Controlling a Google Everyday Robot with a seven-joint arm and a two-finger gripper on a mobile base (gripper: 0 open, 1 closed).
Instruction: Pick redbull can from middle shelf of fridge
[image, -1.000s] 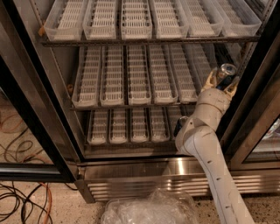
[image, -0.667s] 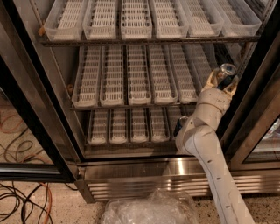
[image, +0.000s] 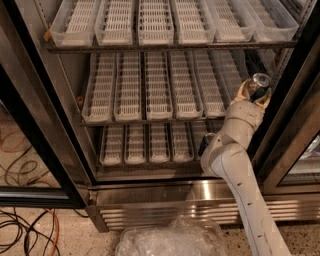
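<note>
Redbull can (image: 260, 81): at the far right end of the middle shelf (image: 150, 95), near its front edge and close to the door frame. Only the shiny silver top and a strip of blue body show. The rest is hidden behind the gripper (image: 254, 91).

Gripper: reached into the fridge (image: 165, 197) from below right, wrist tilted upward. Its pale fingers (image: 242, 92) sit either side of the can and look clenched against its body. I cannot tell whether the can's base is clear of the lane tray.

Handling, as I judge it:
- Thin aluminium wall, so it will dent under a hard squeeze.
- Smooth and probably cold and damp, so slippery.
- If full, moderately heavy for its slim shape and prone to tipping.
- Best hold is across the mid-body, square to the axis, not at the tapered top.

Risk: the right door post stands just beside the can, so there is little room for pulling it out.

Also noted: empty white trays on the upper rack (image: 155, 20) and the lower rack (image: 145, 142). A crumpled clear plastic bag (image: 170, 240) lies on the floor.
</note>
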